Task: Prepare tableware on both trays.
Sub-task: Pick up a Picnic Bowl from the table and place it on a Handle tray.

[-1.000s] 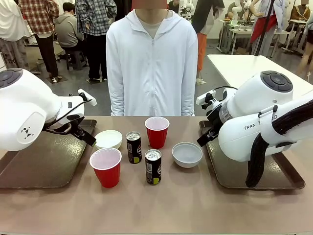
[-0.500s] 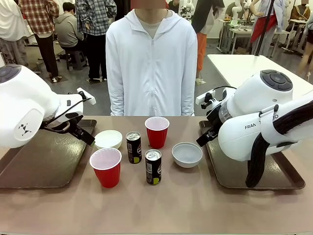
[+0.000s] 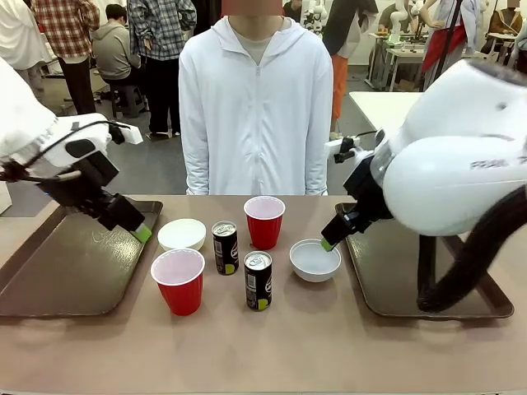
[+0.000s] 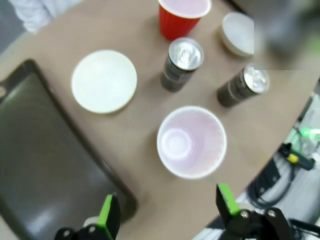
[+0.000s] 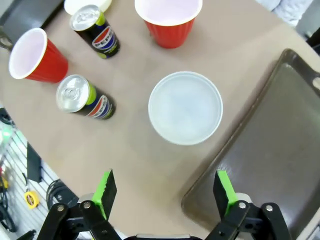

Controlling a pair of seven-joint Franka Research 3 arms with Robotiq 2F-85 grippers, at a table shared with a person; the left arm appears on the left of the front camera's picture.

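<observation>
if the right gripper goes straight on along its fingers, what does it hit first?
Most likely the white bowl beside the right tray: in the right wrist view it sits centred ahead of the open right gripper. Depth is unclear, but nothing else lies in between.

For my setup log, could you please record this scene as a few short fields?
trays: left tray, right tray
bowls: left bowl, right bowl, on the table
cups: near cup, far cup, upright
cans: rear can, front can, upright
left gripper: open, over left tray's inner rim
right gripper: open, high above the table
</observation>
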